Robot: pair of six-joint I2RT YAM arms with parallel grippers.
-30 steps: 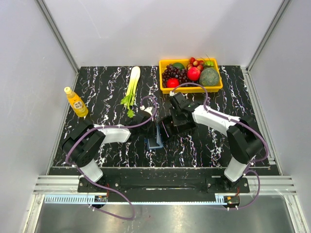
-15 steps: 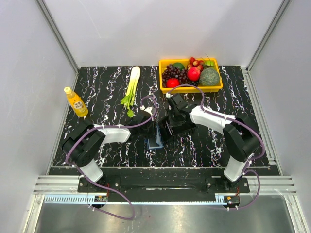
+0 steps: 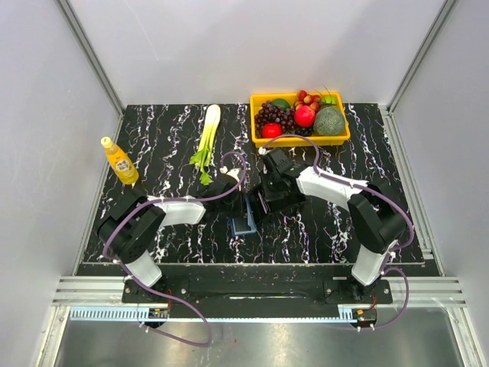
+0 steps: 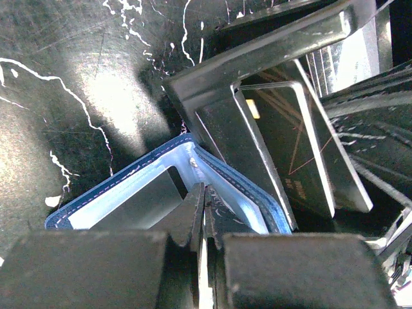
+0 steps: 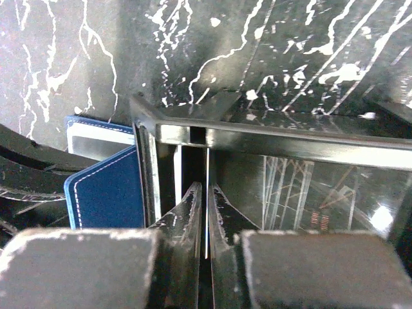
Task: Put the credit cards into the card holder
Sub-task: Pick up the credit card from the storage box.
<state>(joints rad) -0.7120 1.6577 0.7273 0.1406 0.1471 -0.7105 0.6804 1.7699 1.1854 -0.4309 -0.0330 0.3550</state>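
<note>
Spreading a black marbled surface point(image 3: 153, 145) under a black open tray point(image 4: 270, 45) near its middle. Pinching the left hand point(image 4: 201, 193) together on an inner leaf of the card holder point(image 4: 116, 199). Hanging the right hand point(image 5: 206, 193) at the tray's corner, fingers almost meeting round a thin pale edge; gripping or not, cannot tell. Standing the card holder just beside that corner, opening in a V, fold pointing at the tray, long side running roughly front-back from above. Leaning dark credit cards point(image 4: 290, 148) on edge inside the tray.

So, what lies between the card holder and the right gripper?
The black tray's wall stands between card holder and right gripper; the right wrist view shows it.
</note>
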